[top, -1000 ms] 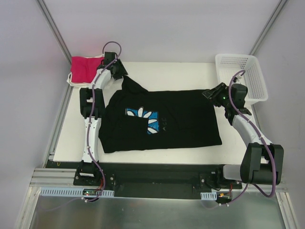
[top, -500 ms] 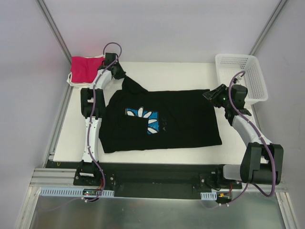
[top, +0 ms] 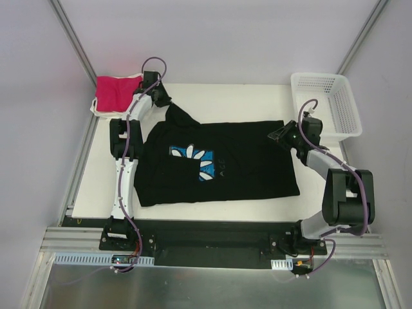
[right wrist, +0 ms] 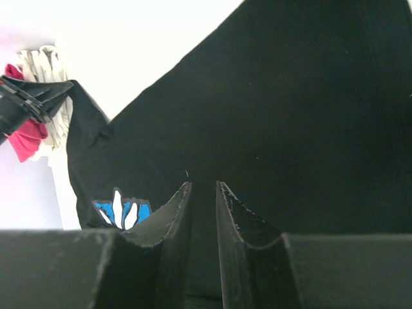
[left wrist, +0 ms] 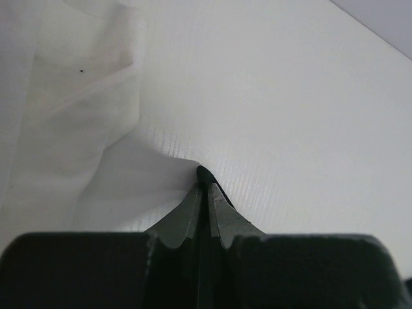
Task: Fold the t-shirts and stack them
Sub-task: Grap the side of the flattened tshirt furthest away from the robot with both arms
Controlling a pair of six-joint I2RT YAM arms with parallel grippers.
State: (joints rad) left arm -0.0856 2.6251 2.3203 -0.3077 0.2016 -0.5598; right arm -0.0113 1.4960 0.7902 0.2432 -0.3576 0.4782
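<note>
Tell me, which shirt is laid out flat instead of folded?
The black shirt with the blue daisy print, spread across the table; the pink shirt lies folded at the far left corner.

The top camera looks steeply down over the whole table (top: 238,96). Wrist cameras sit low and close; right wrist and top share the black shirt (right wrist: 309,116).
</note>
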